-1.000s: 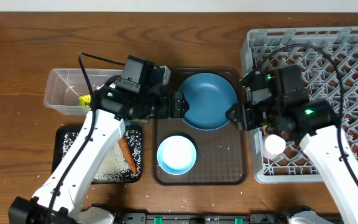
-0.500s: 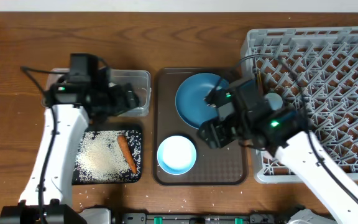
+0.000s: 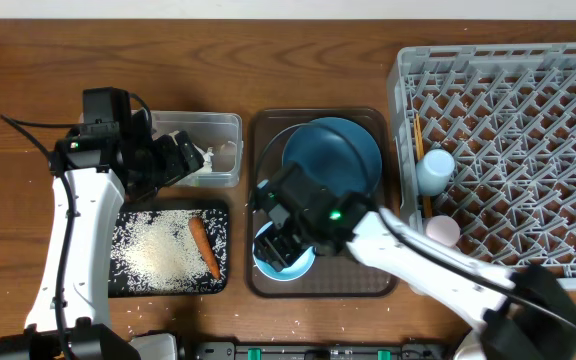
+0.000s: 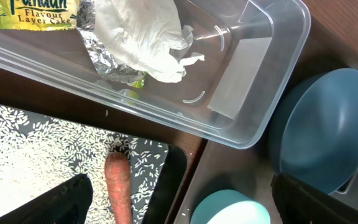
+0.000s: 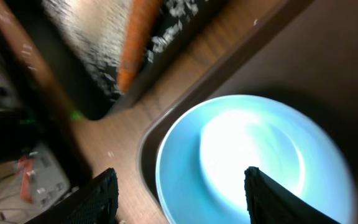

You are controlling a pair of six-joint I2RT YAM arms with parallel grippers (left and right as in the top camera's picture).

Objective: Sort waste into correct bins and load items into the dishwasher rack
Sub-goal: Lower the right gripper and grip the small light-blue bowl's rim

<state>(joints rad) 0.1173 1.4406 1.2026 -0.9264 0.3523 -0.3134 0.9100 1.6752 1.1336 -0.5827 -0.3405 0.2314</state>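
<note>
My left gripper [image 3: 183, 160] [image 4: 179, 194] is open and empty, over the near wall of the clear tub [image 3: 226, 125] [image 4: 253, 81], which holds the white tissue [image 4: 145, 37] and yellow-green wrapper [image 4: 36, 12]. The carrot [image 3: 205, 248] [image 4: 118, 186] lies on rice [image 3: 153, 250] in the black tray [image 3: 220, 215]. My right gripper [image 3: 276, 240] [image 5: 182, 186] is open just above the light-blue bowl [image 3: 298, 262] [image 5: 253, 155]. The dark-blue plate [image 3: 333, 160] sits behind the bowl. The grey rack [image 3: 528, 120] holds the light-blue cup [image 3: 435, 170], white-pink cup [image 3: 442, 231] and chopsticks [image 3: 419, 150].
Bowl and plate stand on the brown serving tray [image 3: 368, 275] between the black tray and the rack. My right arm [image 3: 418, 265] crosses the tray's front right corner and the rack's front left corner. A few rice grains lie on the table's front edge [image 3: 268, 318].
My right arm has swung left from the rack's edge to above the bowl. My left arm has pulled back from the plate to the clear tub, where the tissue now shows.
</note>
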